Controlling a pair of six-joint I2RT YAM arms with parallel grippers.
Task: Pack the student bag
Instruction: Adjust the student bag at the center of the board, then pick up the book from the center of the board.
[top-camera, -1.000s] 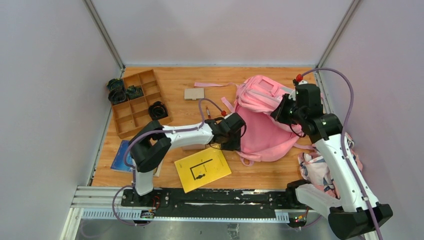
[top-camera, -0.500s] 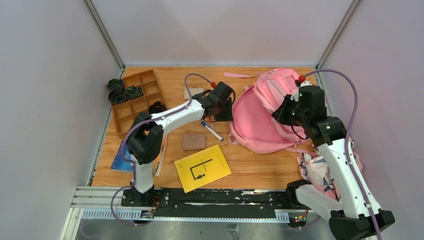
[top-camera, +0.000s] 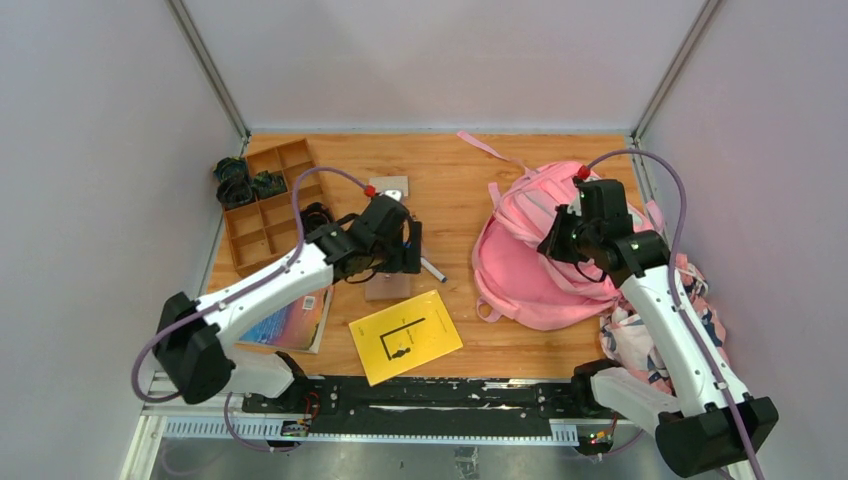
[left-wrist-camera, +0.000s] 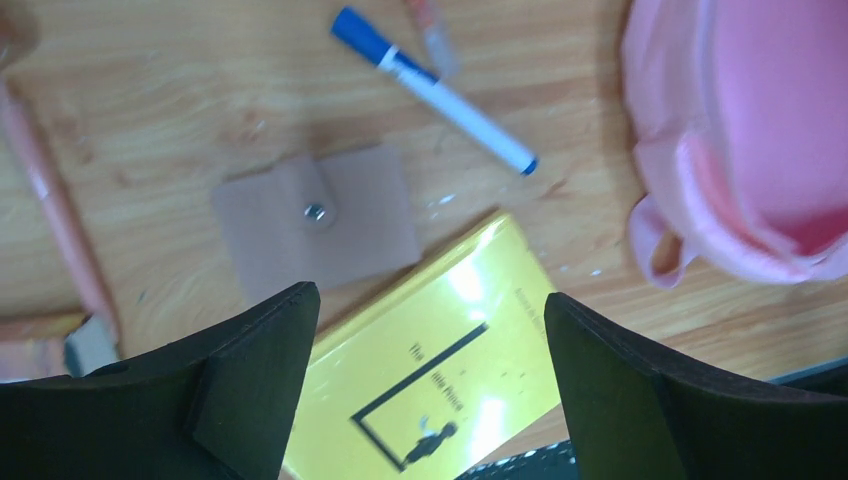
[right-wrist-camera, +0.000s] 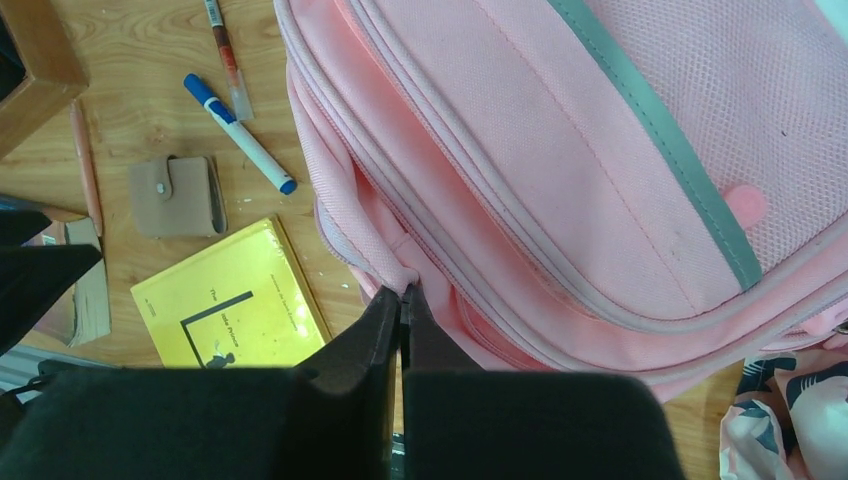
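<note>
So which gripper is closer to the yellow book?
Left. The left gripper hovers open above the wallet, just beyond the yellow book; the right gripper is farther off, pinching the student bag.

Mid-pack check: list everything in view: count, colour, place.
student bag: 1, pink, right of centre
yellow book: 1, yellow, near centre
wallet: 1, brown, beyond yellow book
marker: 1, white, blue cap, by wallet
pen: 1, red-brown, beside marker cap
tray: 1, wooden, far left
dark items: several, black, in and by tray
colourful book: 1, multicolour, near left
cloth bundle: 1, pink-white-navy, near right
left fingers: 2, black, open above wallet
right fingers: 2, black, shut on student bag seam
</note>
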